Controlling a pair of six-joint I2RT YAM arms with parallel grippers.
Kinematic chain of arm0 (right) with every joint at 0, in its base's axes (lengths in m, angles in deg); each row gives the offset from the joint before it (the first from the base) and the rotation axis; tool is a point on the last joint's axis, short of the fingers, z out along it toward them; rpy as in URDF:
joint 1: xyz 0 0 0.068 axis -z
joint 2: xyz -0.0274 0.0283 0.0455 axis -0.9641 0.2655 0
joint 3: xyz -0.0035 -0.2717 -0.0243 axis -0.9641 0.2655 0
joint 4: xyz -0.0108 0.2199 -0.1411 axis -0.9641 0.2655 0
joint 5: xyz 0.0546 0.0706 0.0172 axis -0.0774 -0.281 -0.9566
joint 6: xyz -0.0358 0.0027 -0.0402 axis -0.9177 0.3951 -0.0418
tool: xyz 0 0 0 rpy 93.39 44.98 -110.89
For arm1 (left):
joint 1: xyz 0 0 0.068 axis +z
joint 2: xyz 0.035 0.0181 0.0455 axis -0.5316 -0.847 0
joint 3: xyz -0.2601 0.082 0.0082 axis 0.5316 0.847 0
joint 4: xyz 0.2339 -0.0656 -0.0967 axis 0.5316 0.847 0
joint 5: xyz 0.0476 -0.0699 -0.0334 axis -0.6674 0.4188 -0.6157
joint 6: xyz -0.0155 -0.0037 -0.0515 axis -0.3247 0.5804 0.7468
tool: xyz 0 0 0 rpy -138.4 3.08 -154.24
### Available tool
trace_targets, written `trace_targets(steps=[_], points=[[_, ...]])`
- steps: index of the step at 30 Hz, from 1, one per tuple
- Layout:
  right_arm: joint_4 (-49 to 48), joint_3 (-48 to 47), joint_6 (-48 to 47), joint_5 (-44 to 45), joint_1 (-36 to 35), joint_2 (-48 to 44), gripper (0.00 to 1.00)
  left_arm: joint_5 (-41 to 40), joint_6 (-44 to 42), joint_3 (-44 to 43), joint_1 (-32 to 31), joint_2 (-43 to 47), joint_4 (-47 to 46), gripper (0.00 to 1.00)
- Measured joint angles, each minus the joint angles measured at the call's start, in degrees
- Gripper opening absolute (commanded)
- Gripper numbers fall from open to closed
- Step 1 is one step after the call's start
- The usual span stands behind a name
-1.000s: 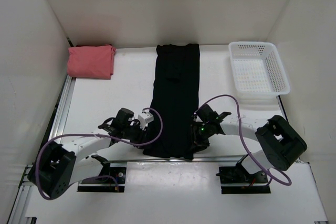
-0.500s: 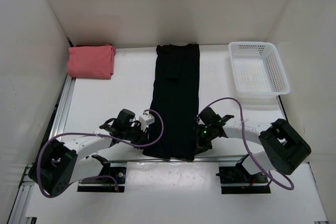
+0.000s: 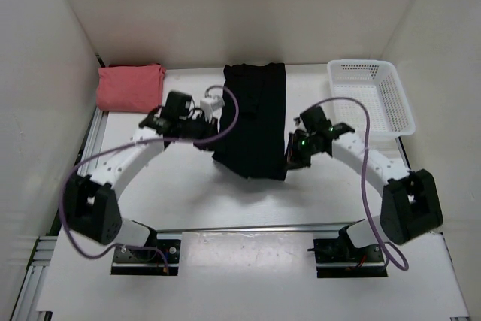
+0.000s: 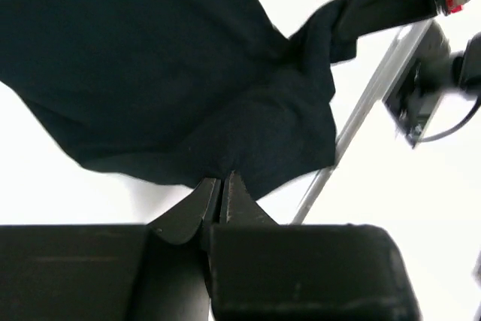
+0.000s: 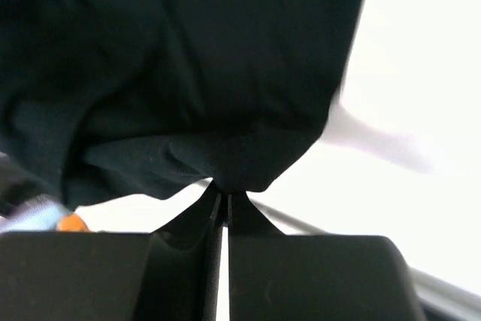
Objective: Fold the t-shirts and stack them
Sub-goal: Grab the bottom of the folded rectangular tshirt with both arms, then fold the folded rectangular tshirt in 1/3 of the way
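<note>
The black t-shirt (image 3: 255,114) lies lengthwise down the middle of the table, its near end lifted and doubled back over the rest. My left gripper (image 3: 213,134) is shut on its left near corner; the left wrist view shows the black cloth (image 4: 188,73) pinched at the fingertips (image 4: 223,180). On the other side my right gripper (image 3: 291,154) is shut on the right near corner, with the black fabric (image 5: 188,73) bunched at its tips (image 5: 225,189). A salmon pink t-shirt (image 3: 130,87) sits folded at the far left.
A white plastic mesh basket (image 3: 370,97) stands at the far right corner. White walls close in the table on three sides, and a metal rail (image 3: 90,148) runs along the left edge.
Both grippers have shut on the black t-shirt's near corners and carried them away from the near edge toward the back, folding the near half over. The fold line now sits mid-table.
</note>
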Motion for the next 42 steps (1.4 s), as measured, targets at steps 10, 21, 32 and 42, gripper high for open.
trace_targets(steps=[10,21,32,42], points=[[4.83,-33.46,-9.55,-1.75,10.64,27.69,0.0,0.22,-0.02,-27.71,7.69,-28.59,8.24,0.1],[7.74,-48.0,-12.61,-5.68,15.39,43.32,0.02,-0.48,-0.02,-40.37,8.68,-43.08,10.03,0.1],[7.72,-60.72,-11.72,-5.4,16.5,53.31,0.65,-6.38,-0.04,-46.64,9.92,-49.86,10.73,1.0],[5.57,-23.45,-10.78,-0.76,15.63,23.8,0.67,-13.68,-0.07,-25.03,7.06,-29.59,12.41,0.99]])
